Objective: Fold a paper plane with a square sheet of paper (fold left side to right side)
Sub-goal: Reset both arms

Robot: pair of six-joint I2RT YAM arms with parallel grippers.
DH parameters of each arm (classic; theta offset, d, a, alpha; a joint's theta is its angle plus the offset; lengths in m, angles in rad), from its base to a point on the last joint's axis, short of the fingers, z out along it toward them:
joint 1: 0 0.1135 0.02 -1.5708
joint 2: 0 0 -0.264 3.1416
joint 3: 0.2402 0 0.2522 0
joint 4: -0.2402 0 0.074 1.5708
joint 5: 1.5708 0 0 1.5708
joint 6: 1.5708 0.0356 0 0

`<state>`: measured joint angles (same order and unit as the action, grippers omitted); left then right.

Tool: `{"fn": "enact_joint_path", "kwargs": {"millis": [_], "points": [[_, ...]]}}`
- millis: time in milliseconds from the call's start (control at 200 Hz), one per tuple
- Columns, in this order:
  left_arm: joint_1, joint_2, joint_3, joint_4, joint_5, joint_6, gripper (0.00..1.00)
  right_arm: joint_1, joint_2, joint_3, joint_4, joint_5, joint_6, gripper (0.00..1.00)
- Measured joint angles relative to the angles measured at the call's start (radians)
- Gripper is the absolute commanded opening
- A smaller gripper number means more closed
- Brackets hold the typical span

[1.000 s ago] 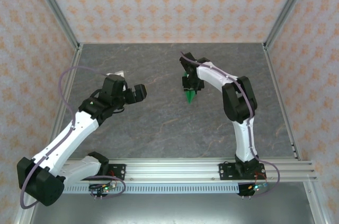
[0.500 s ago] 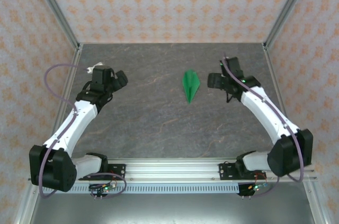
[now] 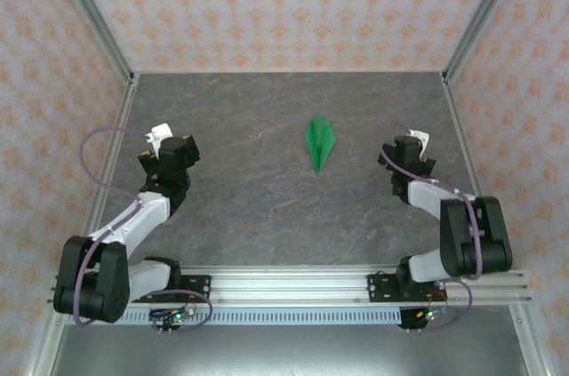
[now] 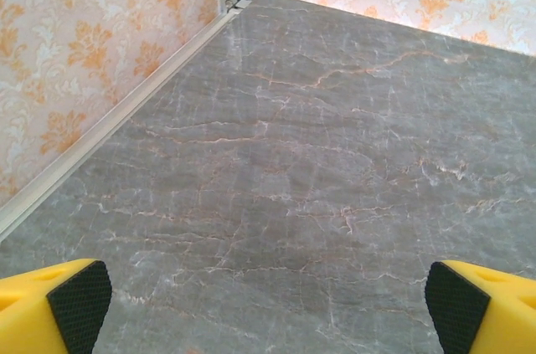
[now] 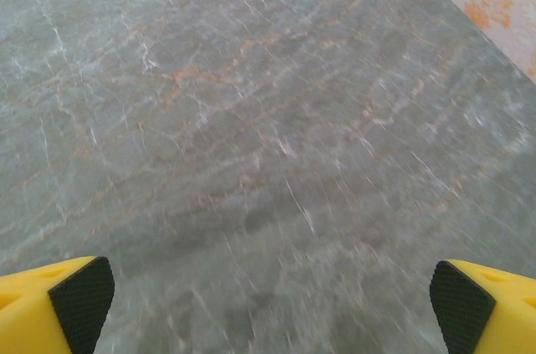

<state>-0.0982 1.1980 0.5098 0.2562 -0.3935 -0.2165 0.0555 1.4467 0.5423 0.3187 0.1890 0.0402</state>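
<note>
Two robot arms sit folded low at either side of a grey marbled worktop (image 3: 267,207). One small green paper plane (image 3: 320,143) lies flat on it between them, touched by neither. The plane is slim and pointed. Its long axis runs from far to near, with the sharp tip toward the arms' bases and the wider end toward the back wall. The left gripper (image 3: 163,139) is well apart from it, off to the plane's left. The right gripper (image 3: 412,146) is on the plane's right and clearly nearer. Both grippers hold nothing and their jaws stand wide apart: in each wrist view the black pads (image 4: 79,304) sit at the two bottom corners with bare stone between them. Judging by its shape, the folding looks finished. Should the plane need another touch, the right arm has the shorter reach, coming in sideways across its length rather than along it.
</note>
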Motion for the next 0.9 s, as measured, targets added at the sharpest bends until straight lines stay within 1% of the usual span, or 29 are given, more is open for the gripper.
{"fn": "enact_joint_path", "kwargs": {"millis": [85, 225, 360, 440, 570, 901], "points": [[0.000, 0.041, -0.047, 0.103, 0.008, 0.062, 0.99, 0.000, 0.046, -0.018, 0.113, -0.019, -0.026, 1.00], [0.000, 0.110, -0.107, 0.261, 0.066, 0.141, 0.99, 0.000, 0.060, -0.127, 0.341, -0.063, -0.061, 1.00], [0.000, 0.254, -0.135, 0.443, 0.143, 0.197, 1.00, -0.005, 0.074, -0.150, 0.379, -0.112, -0.080, 1.00], [0.007, 0.305, -0.131, 0.446, 0.196, 0.212, 1.00, -0.023, 0.075, -0.140, 0.393, -0.142, -0.080, 1.00], [0.036, 0.310, -0.117, 0.451, 0.249, 0.217, 1.00, -0.039, 0.075, -0.134, 0.412, -0.161, -0.080, 1.00], [0.041, 0.310, -0.108, 0.467, 0.283, 0.217, 1.00, -0.039, 0.075, -0.134, 0.416, -0.175, -0.080, 1.00]]}}
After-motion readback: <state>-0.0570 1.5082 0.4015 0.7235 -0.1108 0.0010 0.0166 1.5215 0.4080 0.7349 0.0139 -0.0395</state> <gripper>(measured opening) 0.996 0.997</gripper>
